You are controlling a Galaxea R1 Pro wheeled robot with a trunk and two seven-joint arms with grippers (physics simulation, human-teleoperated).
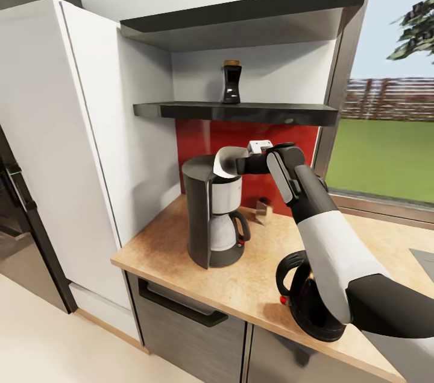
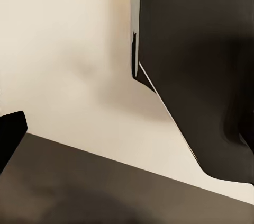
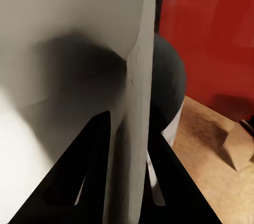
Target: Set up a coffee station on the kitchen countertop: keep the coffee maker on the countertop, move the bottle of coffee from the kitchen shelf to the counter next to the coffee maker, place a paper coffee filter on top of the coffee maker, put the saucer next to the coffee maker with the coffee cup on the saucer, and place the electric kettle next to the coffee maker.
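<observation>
I have the right arm reaching across the worktop (image 1: pixel 181 238) with its pincer (image 1: pixel 236 164) level with the top of the coffee maker (image 1: pixel 211 217). The pincer is clamped on the white paper filter (image 1: pixel 224 164), which stands on edge just above the maker's top, at its right side. Through the right wrist camera I see the two dark fingers (image 3: pixel 87 173) closed narrow on the filter's (image 3: pixel 69 75) thin wall, one on each face, with the maker's rounded dark top (image 3: pixel 166 78) just behind and the red backsplash (image 3: pixel 211 28) beyond.

The maker stands on the worktop near the tall white cabinet (image 1: pixel 72 148), its glass carafe in place. The kettle (image 1: pixel 307 301) sits on the worktop to the maker's right, near the front edge and partly hidden by my right forearm. The coffee bottle (image 1: pixel 231 82) is upright on the lower shelf (image 1: pixel 235 111), above the maker. A small brown thing (image 1: pixel 263 210) rests near the backsplash; I cannot tell what it is.

The left wrist camera gives me only pale floor and dark surfaces, so I cannot tell how the left pincer stands.
</observation>
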